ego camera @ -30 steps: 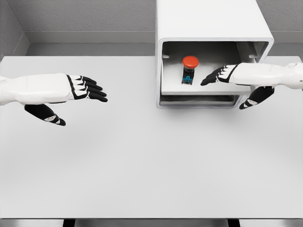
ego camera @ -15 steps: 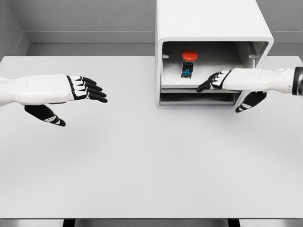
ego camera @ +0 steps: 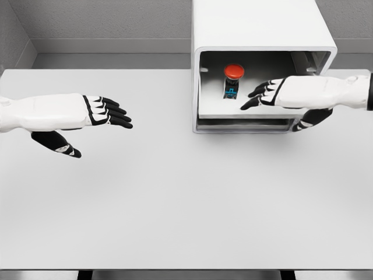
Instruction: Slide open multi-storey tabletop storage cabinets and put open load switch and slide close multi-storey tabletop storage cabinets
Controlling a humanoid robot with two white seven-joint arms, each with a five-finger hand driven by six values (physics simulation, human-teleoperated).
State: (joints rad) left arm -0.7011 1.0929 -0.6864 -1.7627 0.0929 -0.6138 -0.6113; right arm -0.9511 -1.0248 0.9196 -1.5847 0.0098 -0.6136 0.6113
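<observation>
A white storage cabinet [ego camera: 256,26] stands at the back right of the table. Its upper drawer [ego camera: 215,105] is slid partly out. Inside stands the load switch [ego camera: 233,79], a black body with a red round cap, upright. My right hand [ego camera: 259,96] reaches in from the right with fingers extended flat over the drawer, just right of the switch, holding nothing. Its thumb [ego camera: 306,122] hangs below the drawer front. My left hand [ego camera: 111,111] hovers open over the left side of the table, far from the cabinet.
The white table [ego camera: 175,198] spreads in front of the cabinet. A lower drawer slot [ego camera: 245,123] shows beneath the upper drawer. Grey walls stand behind the table.
The drawer slid inward between the first two frames, carrying the switch back. My right hand moved left and down, then rose slightly. The left arm stayed still.
</observation>
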